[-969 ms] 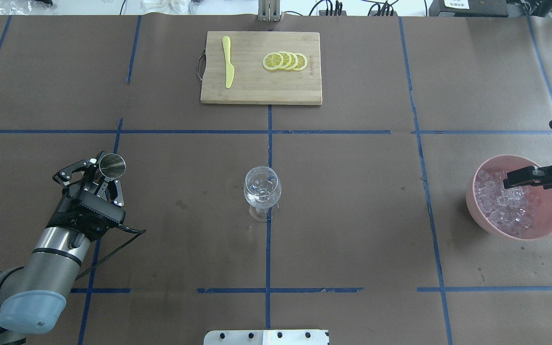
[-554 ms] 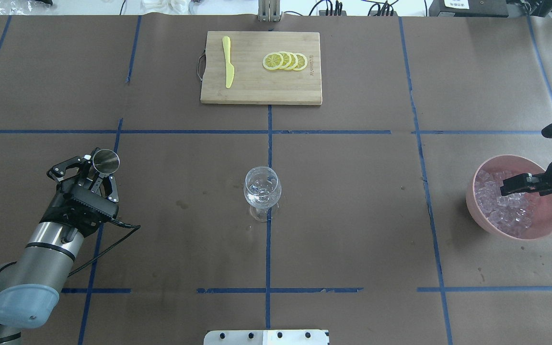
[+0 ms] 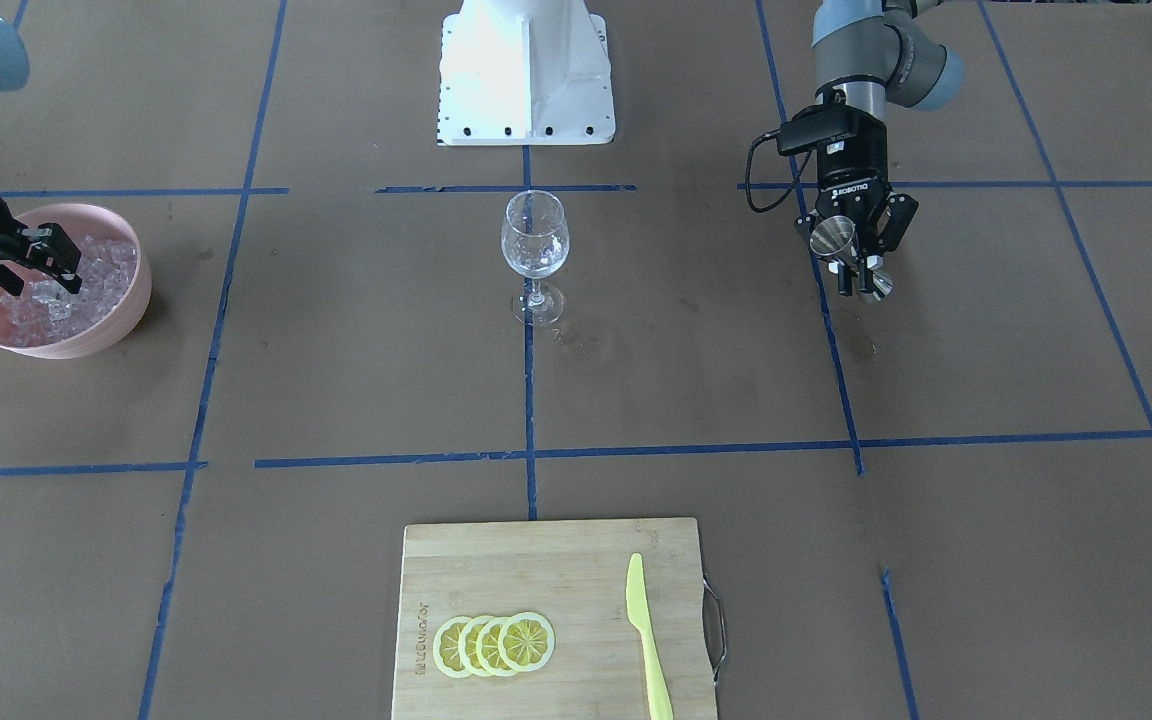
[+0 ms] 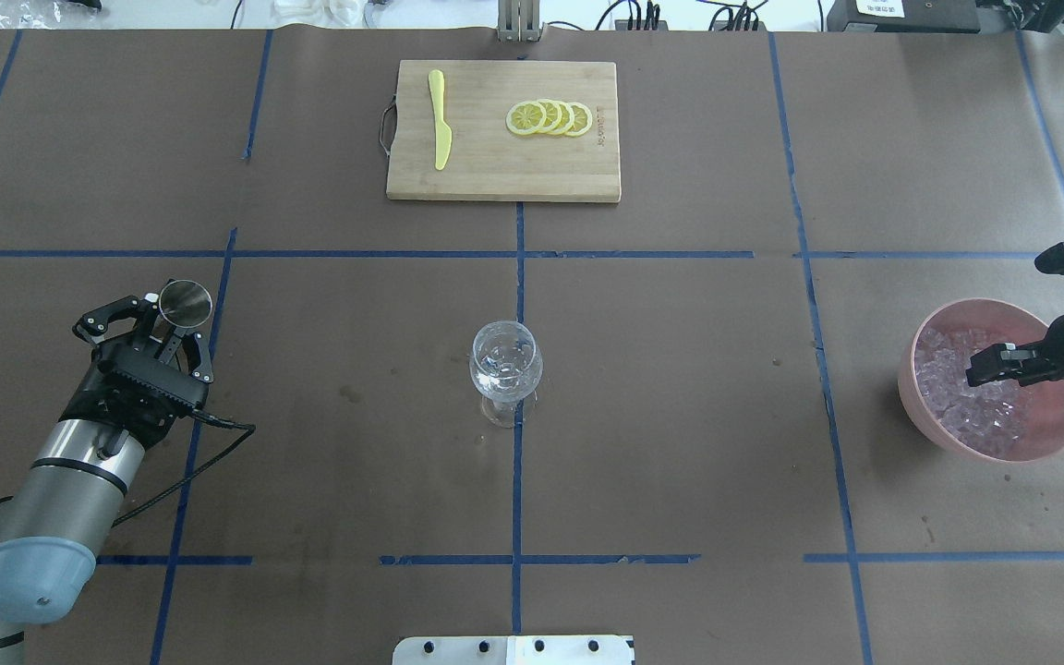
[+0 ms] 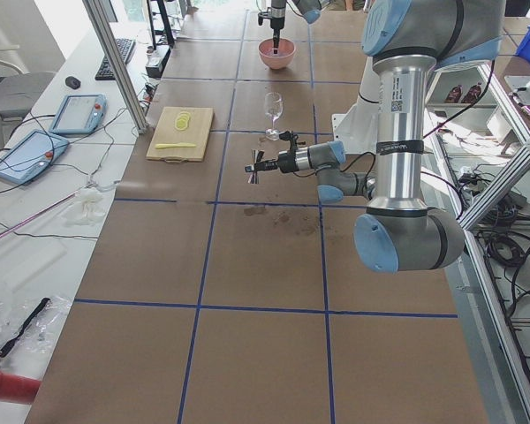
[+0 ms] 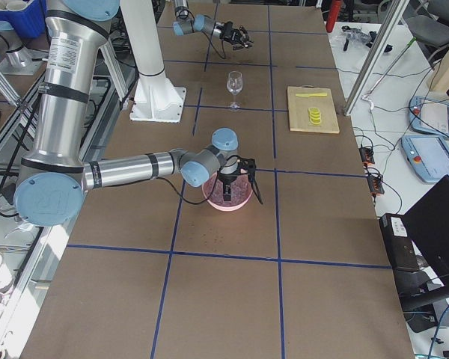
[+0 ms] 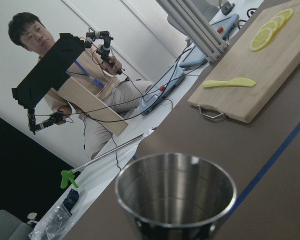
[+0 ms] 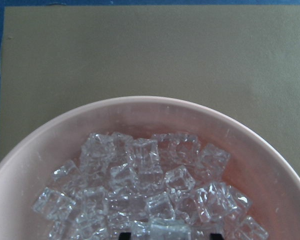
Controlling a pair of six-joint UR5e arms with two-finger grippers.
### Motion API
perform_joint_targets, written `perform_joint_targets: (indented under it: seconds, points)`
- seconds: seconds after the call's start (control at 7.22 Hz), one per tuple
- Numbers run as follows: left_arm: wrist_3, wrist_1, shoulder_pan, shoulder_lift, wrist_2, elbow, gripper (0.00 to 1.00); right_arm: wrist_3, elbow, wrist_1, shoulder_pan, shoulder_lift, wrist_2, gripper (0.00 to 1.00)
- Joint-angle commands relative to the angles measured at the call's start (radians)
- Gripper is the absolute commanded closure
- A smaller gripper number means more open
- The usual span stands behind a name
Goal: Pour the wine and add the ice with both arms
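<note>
The small clear glassy ice cubes [image 8: 140,190] lie heaped in the round pink bowl [image 4: 908,392] at the right end of the brown paper-covered tabletop [image 4: 680,443], well apart from the clear stemmed wine glass [image 4: 505,360] in the middle. The right gripper [image 6: 241,199] hangs over the heap, jaws spread. The cubes look slick: a skewed pinch may squirt one out, or it may slip free on the long carry. Released too high, it may splash the barely visible wine or tip the glass. The left gripper [image 3: 856,268], jaws pinching a steel hourglass jigger [image 4: 185,303] that looks empty, sits off to the side.
</note>
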Motion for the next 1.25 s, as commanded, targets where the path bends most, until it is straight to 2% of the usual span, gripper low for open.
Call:
perform_joint_targets:
  seconds: [0.0,0.14,0.28,0.42,0.83,1.11]
  points:
    - [-0.009,-0.003,-0.007,0.005,-0.007,0.003,1.0,-0.004,0.0,-0.002,-0.001,-0.001,0.002,0.71]
    - [-0.009,-0.001,-0.009,0.011,-0.01,0.003,1.0,-0.013,0.0,0.0,0.001,-0.004,0.001,0.88]
    - [-0.04,-0.001,-0.01,0.011,-0.01,0.013,1.0,-0.014,0.004,0.001,0.001,-0.007,-0.001,1.0]
    - [-0.125,-0.001,-0.01,0.011,-0.013,0.048,1.0,-0.014,0.012,0.001,0.004,-0.009,-0.004,1.0]
    - [-0.256,-0.003,-0.009,0.005,-0.038,0.038,1.0,-0.007,0.081,-0.003,0.019,-0.014,-0.005,1.0]
    - [-0.453,-0.003,-0.007,0.003,-0.081,0.047,1.0,0.007,0.141,-0.005,0.042,-0.014,0.007,1.0]
